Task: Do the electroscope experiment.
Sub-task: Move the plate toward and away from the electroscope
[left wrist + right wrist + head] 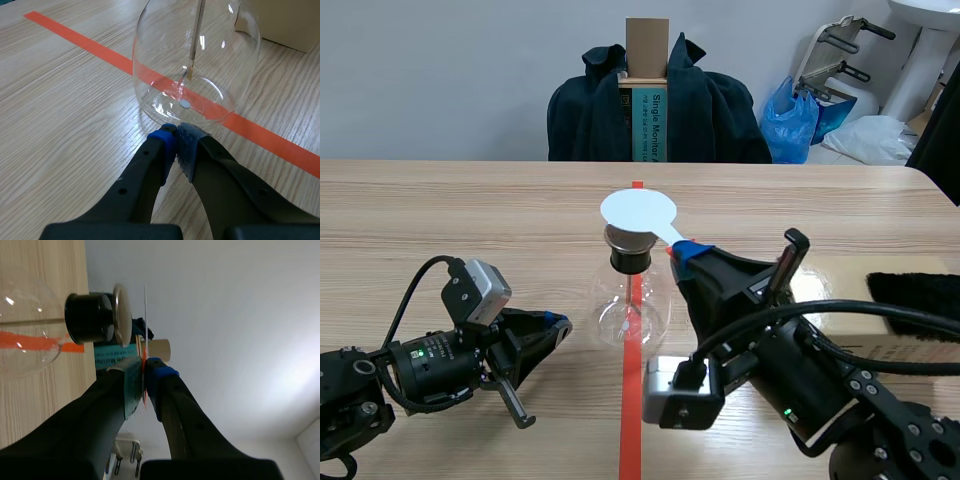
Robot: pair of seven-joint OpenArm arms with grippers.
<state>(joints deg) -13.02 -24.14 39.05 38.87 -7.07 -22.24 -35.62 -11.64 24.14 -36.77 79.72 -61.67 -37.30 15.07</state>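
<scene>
The electroscope is a clear glass flask with a black stopper and a metal disc on top, standing on the red tape line mid-table. My right gripper is shut on the stem of a white round plate, which hovers just over the flask's top. In the right wrist view the plate shows edge-on beside the stopper, pinched in the gripper. My left gripper lies low on the table, shut on nothing, its tips just short of the flask. A metal rod hangs inside.
A black furry cloth lies on a pale box at the right, behind my right arm. Across the table stands a chair draped with a dark jacket. The box's corner shows beyond the flask.
</scene>
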